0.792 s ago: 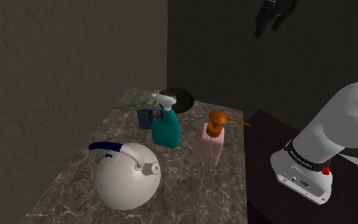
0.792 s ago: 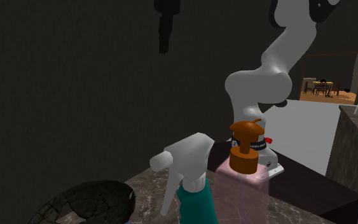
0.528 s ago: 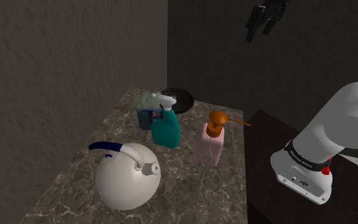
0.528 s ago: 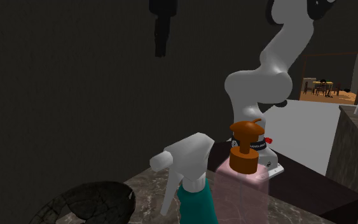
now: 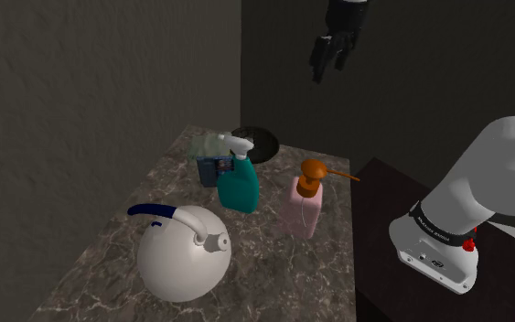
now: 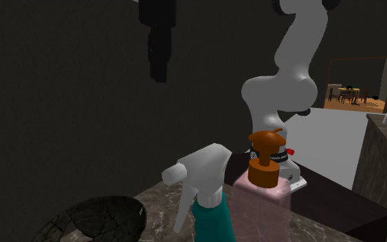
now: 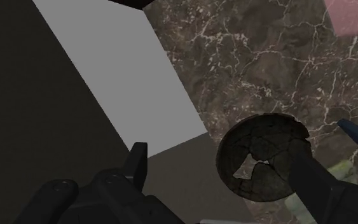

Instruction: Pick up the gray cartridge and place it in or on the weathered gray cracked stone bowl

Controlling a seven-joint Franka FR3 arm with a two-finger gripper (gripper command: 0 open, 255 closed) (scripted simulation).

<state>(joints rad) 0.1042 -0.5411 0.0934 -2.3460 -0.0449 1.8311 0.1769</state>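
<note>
Cartridge (image 5: 212,168): small grey-blue box with a labelled face, on the marble counter (image 5: 273,267), tucked just behind the teal spray bottle (image 5: 238,187) and partly hidden by it.

Bowl (image 5: 265,146): dark cracked stone, at the counter's far end close to the wall, near the cartridge on its far side. Nothing seen inside. In the wrist view, straight ahead of the hand, partly crossed by the right finger.

Direction from hand: cartridge well below the gripper (image 5: 323,70) and off toward the shoulder view's left, a little nearer the camera than the bowl. By judgement, a long descent plus a shift past the bowl.

Long axis: cannot tell, too much of the box covered by the spray bottle.

Gripper state: hanging high above the counter's far end, pointing downward. Fingers (image 7: 137,160) well apart in the wrist view, touching nothing, holding nothing.

Neighbours: pale greenish clear object (image 5: 206,144) just behind the cartridge. Pink soap dispenser (image 5: 305,209) with orange pump beside the spray bottle, toward the stand. White kettle (image 5: 184,256) well apart at the counter's near end.

Step in hand: approach only, grasp not yet begun.

Likely trouble: spray bottle's white trigger head just beside the cartridge, so little room for the fingers on that side. Probably safest straight down from above.
</note>
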